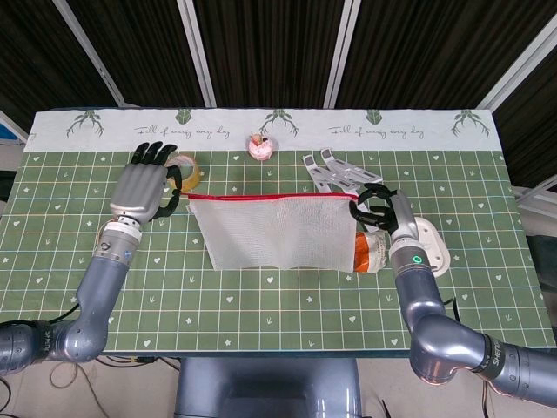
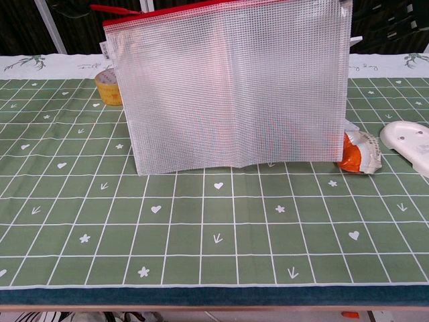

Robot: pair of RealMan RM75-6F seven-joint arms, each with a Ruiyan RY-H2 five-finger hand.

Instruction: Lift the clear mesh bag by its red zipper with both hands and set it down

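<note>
The clear mesh bag (image 1: 274,231) hangs upright as a flat sheet, its red zipper (image 1: 270,197) stretched straight along the top. My left hand (image 1: 144,187) pinches the zipper's left end, with the other fingers spread upward. My right hand (image 1: 379,207) grips the zipper's right end. In the chest view the bag (image 2: 228,87) fills the middle, its red zipper (image 2: 221,7) at the top edge and both hands cut off above the frame. Its lower edge lies close to the green tablecloth (image 2: 201,241); I cannot tell whether it touches.
A yellow tape roll (image 1: 187,165) sits behind my left hand. An orange snack packet (image 2: 355,151) lies behind the bag's lower right corner, with a white oval object (image 2: 409,137) to its right. A pink item (image 1: 259,148) and a white folding stand (image 1: 335,170) lie farther back.
</note>
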